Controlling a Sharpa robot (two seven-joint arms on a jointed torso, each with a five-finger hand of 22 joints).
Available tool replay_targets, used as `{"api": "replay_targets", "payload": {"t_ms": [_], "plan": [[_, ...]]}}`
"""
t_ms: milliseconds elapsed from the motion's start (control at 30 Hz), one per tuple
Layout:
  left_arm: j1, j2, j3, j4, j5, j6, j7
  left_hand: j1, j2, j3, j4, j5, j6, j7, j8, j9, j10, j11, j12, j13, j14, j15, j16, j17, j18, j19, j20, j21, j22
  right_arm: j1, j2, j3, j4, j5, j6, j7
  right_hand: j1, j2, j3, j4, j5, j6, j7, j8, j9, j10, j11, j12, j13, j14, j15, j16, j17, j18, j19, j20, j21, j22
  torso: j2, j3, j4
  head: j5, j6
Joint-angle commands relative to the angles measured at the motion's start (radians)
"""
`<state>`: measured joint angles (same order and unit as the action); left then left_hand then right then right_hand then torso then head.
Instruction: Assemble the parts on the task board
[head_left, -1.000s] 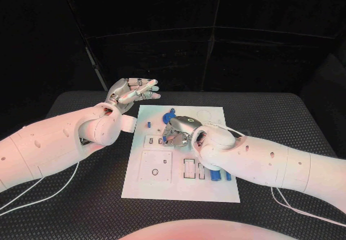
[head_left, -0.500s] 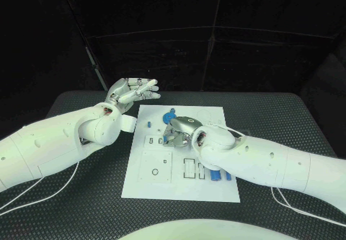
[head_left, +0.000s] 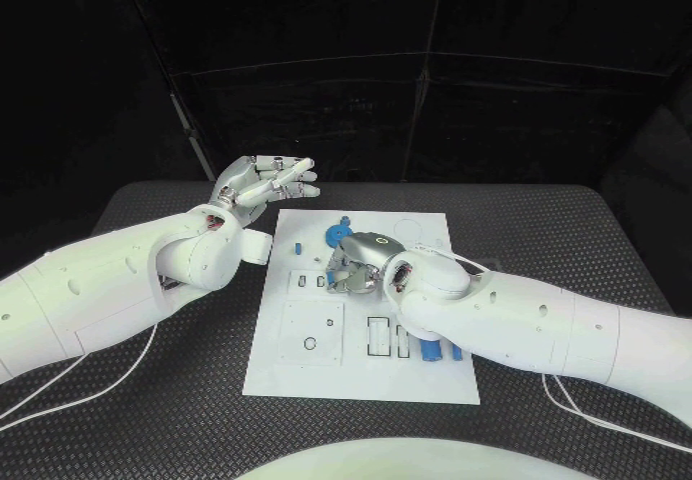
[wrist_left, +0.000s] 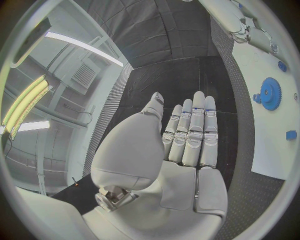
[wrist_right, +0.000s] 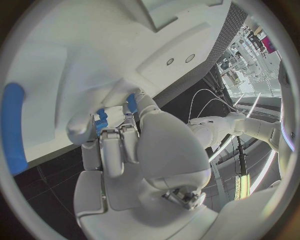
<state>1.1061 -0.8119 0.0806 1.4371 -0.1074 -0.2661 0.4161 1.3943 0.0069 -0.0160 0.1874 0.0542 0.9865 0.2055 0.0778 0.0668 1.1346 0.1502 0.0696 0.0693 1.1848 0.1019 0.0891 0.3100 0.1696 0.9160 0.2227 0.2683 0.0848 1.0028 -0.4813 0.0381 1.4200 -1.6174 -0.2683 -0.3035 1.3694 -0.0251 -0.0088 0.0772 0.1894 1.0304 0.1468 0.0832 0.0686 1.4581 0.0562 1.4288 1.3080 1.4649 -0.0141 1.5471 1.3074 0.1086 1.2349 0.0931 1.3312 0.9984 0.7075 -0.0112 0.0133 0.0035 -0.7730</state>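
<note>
Black textured worktop (head_left: 173, 420) carries the white rectangular task board (head_left: 361, 380). Head view: left hand (head_left: 264, 181) raised beyond the board's far corner, fingers apart, empty; right hand (head_left: 358, 264) down on the board beside the blue toothed gear (head_left: 335, 235). Left wrist view: fingers extended, nothing held. Right wrist view: fingers (wrist_right: 112, 145) curled around a small blue part (wrist_right: 100, 121) at the board.

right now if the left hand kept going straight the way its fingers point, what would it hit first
Probably nothing nearby. The left hand is raised beyond the task board's far left corner, fingers extended toward the black mat and dark backdrop. The blue gear lies off to the side. Depth is unclear.
</note>
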Motion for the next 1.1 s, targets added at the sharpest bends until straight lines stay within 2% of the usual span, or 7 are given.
{"api": "replay_targets", "payload": {"t_ms": [33, 367, 567, 733, 900, 1000, 1100], "plan": [[0.001, 0.0, 0.001, 0.001, -0.001, 0.009, 0.004, 0.004, 0.006, -0.003, -0.005, -0.001, 0.0, 0.007, -0.006, -0.001, -0.001, 0.004, -0.003, -0.001, 0.001, 0.006, -0.003, -0.001, 0.016, -0.006, 0.003, -0.006, -0.001, -0.006, -0.001, -0.006, -0.006, -0.004, 0.02, -0.031, -0.011, -0.001, -0.003, 0.006, -0.007, -0.006, 0.0, -0.003, 0.0, -0.001, 0.007, -0.004, 0.103, 0.088, 0.006, -0.005, 0.177, 0.002, 0.0, 0.008, -0.005, -0.001, 0.0, 0.0002, -0.0003, 0.0, 0.0], [0.001, 0.001, 0.001, 0.0, -0.001, 0.01, 0.004, 0.004, 0.006, -0.003, -0.005, -0.001, 0.0, 0.007, -0.006, -0.001, -0.001, 0.004, -0.003, -0.001, 0.001, 0.006, -0.003, -0.001, 0.016, -0.006, 0.003, -0.006, -0.001, -0.006, 0.0, -0.006, -0.005, -0.004, -0.009, -0.033, -0.051, -0.031, -0.046, 0.045, -0.013, -0.047, 0.008, -0.014, -0.002, -0.012, 0.014, -0.016, 0.089, 0.087, 0.012, -0.006, 0.175, 0.003, -0.004, 0.013, -0.009, -0.008, 0.0, 0.0002, -0.0003, -0.001, -0.001], [0.001, 0.0, 0.001, -0.001, -0.001, 0.012, 0.003, 0.004, 0.008, -0.003, -0.005, -0.001, 0.001, 0.005, -0.006, -0.001, -0.001, 0.003, -0.003, -0.001, 0.004, 0.005, -0.005, -0.002, 0.017, -0.002, 0.004, -0.008, -0.003, -0.007, -0.002, -0.006, 0.0, -0.004, -0.084, -0.016, -0.053, -0.059, -0.077, 0.094, -0.009, -0.119, 0.027, -0.017, -0.003, -0.041, 0.031, -0.048, 0.051, 0.086, 0.026, -0.007, 0.172, 0.003, -0.006, 0.025, -0.011, -0.011, 0.0, 0.0002, -0.0002, -0.001, -0.001], [0.001, 0.001, 0.001, -0.004, -0.001, 0.015, 0.001, 0.006, 0.011, -0.003, -0.007, -0.001, 0.003, 0.001, -0.005, 0.0, 0.001, 0.0, -0.002, -0.001, 0.012, 0.002, -0.005, -0.004, 0.017, 0.01, 0.001, -0.006, -0.004, -0.01, -0.009, -0.006, 0.013, -0.002, -0.15, 0.022, -0.016, -0.087, -0.086, 0.149, 0.007, -0.156, 0.037, -0.013, -0.002, -0.049, 0.041, -0.051, 0.041, 0.086, 0.035, -0.007, 0.173, 0.004, -0.008, 0.035, -0.013, -0.014, 0.0, 0.0011, 0.0002, 0.001, -0.001], [0.0, 0.0, 0.001, -0.008, -0.006, 0.018, -0.007, 0.009, 0.013, -0.004, -0.009, -0.001, 0.006, -0.002, -0.006, 0.0, 0.004, -0.003, -0.003, -0.001, 0.028, -0.005, -0.009, -0.008, 0.017, 0.067, -0.01, 0.013, 0.0, -0.012, -0.031, -0.005, 0.049, 0.013, -0.206, 0.088, 0.009, -0.085, -0.084, 0.163, 0.011, -0.159, 0.038, -0.008, -0.001, -0.046, 0.042, -0.047, 0.044, 0.087, 0.036, -0.005, 0.176, 0.004, -0.007, 0.037, -0.011, -0.012, -0.002, 0.0016, 0.0002, 0.003, 0.001], [-0.001, -0.001, 0.001, -0.012, -0.019, 0.022, -0.022, 0.009, 0.015, -0.006, -0.009, 0.0, 0.01, -0.007, -0.006, 0.0, 0.009, -0.01, -0.002, -0.001, 0.067, -0.017, 0.002, -0.004, 0.017, 0.117, -0.024, 0.03, 0.003, -0.013, -0.068, -0.005, 0.094, 0.055, -0.245, 0.174, 0.029, -0.073, -0.08, 0.165, 0.018, -0.151, 0.036, -0.001, 0.001, -0.045, 0.04, -0.043, 0.046, 0.087, 0.036, -0.005, 0.178, 0.005, -0.008, 0.037, -0.012, -0.014, -0.003, 0.0016, -0.0005, 0.005, 0.001], [-0.001, -0.003, 0.001, -0.015, -0.052, 0.025, -0.05, 0.006, 0.015, -0.011, -0.006, 0.001, 0.027, -0.016, 0.0, 0.002, 0.038, -0.024, 0.007, 0.004, 0.131, -0.039, 0.028, 0.012, 0.015, 0.199, -0.049, 0.068, 0.016, -0.013, -0.114, -0.003, 0.139, 0.123, -0.269, 0.264, 0.037, -0.068, -0.08, 0.164, 0.025, -0.149, 0.035, 0.002, 0.001, -0.05, 0.039, -0.048, 0.04, 0.087, 0.035, -0.005, 0.178, 0.006, -0.015, 0.037, -0.016, -0.022, -0.005, 0.001, -0.0019, 0.006, 0.007]]}}
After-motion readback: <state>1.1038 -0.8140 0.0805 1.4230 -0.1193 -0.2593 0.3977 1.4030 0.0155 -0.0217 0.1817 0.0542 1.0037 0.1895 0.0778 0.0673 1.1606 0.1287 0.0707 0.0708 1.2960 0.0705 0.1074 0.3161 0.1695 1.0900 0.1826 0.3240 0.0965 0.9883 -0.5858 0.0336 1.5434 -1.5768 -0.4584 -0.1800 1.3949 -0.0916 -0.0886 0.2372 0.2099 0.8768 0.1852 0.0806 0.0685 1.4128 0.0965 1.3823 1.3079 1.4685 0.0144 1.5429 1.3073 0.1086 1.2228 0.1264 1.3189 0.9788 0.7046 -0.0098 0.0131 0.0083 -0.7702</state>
